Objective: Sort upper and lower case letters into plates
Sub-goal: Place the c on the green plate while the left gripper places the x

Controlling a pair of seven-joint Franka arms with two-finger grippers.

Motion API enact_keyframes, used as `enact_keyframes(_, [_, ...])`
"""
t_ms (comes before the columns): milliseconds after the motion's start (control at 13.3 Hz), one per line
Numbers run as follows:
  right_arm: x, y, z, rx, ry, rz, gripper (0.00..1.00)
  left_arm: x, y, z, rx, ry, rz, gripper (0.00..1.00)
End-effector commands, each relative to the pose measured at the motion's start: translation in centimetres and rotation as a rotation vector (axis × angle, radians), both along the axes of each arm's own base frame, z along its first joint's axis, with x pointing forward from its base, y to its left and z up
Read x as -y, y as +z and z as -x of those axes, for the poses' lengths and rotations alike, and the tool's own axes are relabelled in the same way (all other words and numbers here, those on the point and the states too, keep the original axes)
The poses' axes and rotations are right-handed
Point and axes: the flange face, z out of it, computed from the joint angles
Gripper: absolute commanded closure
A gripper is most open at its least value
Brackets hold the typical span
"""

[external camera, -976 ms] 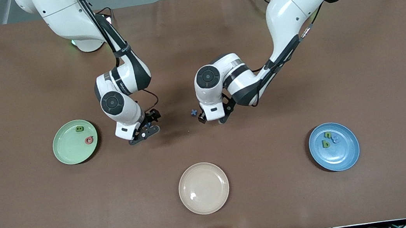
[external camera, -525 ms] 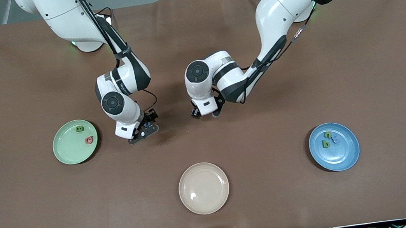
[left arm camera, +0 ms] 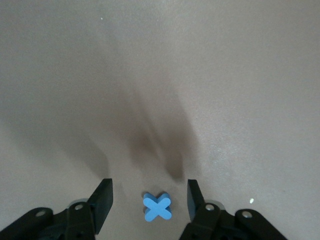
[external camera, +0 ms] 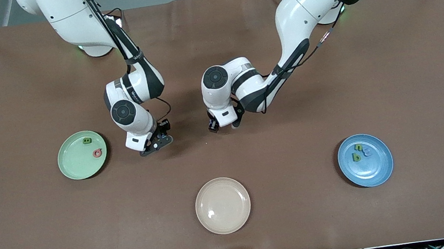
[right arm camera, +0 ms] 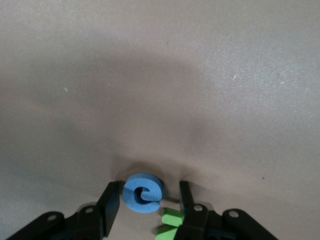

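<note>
Left gripper (left arm camera: pixel 150 202) is down at the table, jaws apart on either side of a blue x (left arm camera: pixel 157 207), not touching it. Right gripper (right arm camera: pixel 149 199) is low too, fingers (right arm camera: pixel 111 199) open around a blue e (right arm camera: pixel 142 192), with a green letter (right arm camera: pixel 170 222) right beside it. Both sit between the green plate (external camera: pixel 77 165) and the blue plate (external camera: pixel 376 170), each plate holding letters. Beige plate (external camera: pixel 223 205) is nearer the camera than the green plate.
</note>
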Motion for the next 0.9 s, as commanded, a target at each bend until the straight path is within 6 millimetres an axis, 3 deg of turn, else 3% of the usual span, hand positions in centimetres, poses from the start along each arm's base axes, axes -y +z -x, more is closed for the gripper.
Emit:
enact_keyframes(0, [0.2, -0.3, 0.2, 0.001, 0.001, -0.011, 0.58, 1.1, -0.3, 0.3, 0.004, 0.017, 0.012, 0.33])
enact_keyframes(300, [0.1, -0.2, 0.2, 0.003, 0.001, -0.012, 0.81, 1.8, -0.6, 0.4, 0.013, 0.014, 0.039, 0.36])
enact_keyframes(525, [0.1, 0.5, 0.0, 0.0, -0.015, -0.016, 0.85, 2.3, -1.5, 0.3, 0.023, 0.012, 0.032, 0.39])
enact_keyframes(676, [1.2, 2.8, -1.1, -0.041, -0.04, -0.023, 0.85, 2.3, -1.9, 0.4, 0.023, 0.01, 0.031, 0.45])
enact_keyframes(826, [4.1, 7.2, -2.1, -0.086, -0.08, -0.049, 0.86, 2.3, -2.0, 0.4, 0.021, 0.01, 0.03, 0.61])
